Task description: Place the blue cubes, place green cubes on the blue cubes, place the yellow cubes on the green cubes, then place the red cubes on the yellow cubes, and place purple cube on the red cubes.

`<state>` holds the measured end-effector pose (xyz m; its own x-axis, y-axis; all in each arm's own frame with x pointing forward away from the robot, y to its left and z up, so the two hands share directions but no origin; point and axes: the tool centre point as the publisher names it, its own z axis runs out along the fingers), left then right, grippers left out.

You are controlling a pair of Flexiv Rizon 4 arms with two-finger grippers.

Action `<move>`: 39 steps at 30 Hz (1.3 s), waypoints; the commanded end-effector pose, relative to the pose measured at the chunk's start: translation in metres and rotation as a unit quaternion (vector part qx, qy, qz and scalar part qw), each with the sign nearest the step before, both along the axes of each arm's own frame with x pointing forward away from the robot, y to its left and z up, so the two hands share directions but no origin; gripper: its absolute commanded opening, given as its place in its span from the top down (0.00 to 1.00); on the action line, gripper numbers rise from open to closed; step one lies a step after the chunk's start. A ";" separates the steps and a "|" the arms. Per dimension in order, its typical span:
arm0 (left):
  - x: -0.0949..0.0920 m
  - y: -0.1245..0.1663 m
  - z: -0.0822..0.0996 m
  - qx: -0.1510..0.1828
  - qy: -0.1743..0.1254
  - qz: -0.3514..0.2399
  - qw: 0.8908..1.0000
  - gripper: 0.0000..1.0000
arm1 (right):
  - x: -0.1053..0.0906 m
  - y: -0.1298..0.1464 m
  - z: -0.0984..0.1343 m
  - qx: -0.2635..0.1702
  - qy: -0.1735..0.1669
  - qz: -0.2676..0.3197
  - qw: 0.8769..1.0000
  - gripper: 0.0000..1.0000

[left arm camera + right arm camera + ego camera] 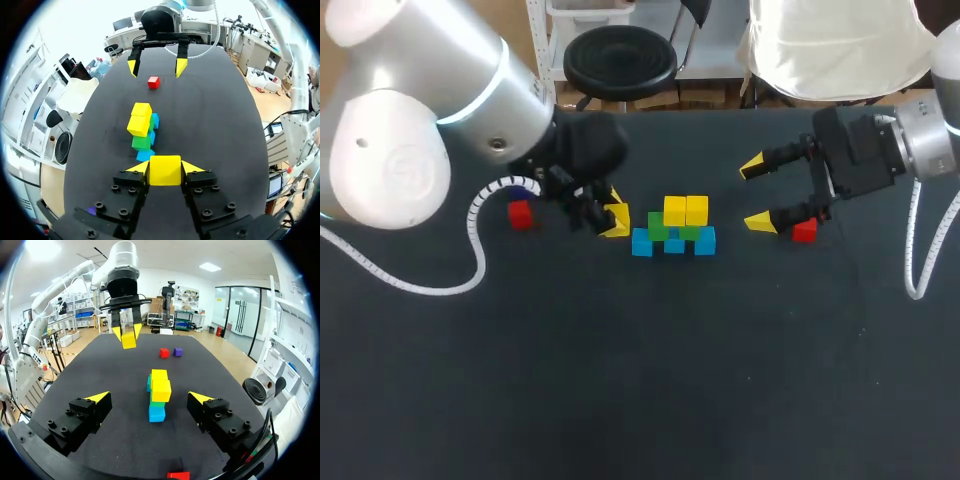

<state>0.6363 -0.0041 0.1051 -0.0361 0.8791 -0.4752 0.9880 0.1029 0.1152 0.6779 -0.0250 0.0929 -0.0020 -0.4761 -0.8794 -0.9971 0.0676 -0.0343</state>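
The left tool (165,167) grips a yellow cube (165,172) beside the cube stack (673,230); the right tool (756,195) hangs wide open, empty.

No text, label, number or sign can be read in any of the views. The stacked blue, green and yellow cubes (675,230) and the dark tabletop (620,380) show plain colour only.
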 end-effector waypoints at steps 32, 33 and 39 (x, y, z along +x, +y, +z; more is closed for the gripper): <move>0.031 -0.040 -0.007 -0.007 0.085 0.039 0.996 1.00 | 0.000 0.000 0.000 0.001 0.000 0.000 1.000 0.00; 0.031 -0.039 -0.008 -0.010 0.091 0.040 0.995 1.00 | 0.000 0.000 0.000 0.001 0.000 0.000 1.000 0.00; 0.029 -0.039 -0.011 -0.038 0.110 0.029 0.993 1.00 | 0.000 0.000 0.000 0.001 0.000 0.000 1.000 0.00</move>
<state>0.6635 -0.0460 0.0972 -0.2026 0.8444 -0.4959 0.9793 0.1748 -0.1026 0.6779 -0.0249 0.0929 -0.0019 -0.4762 -0.8794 -0.9971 0.0674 -0.0344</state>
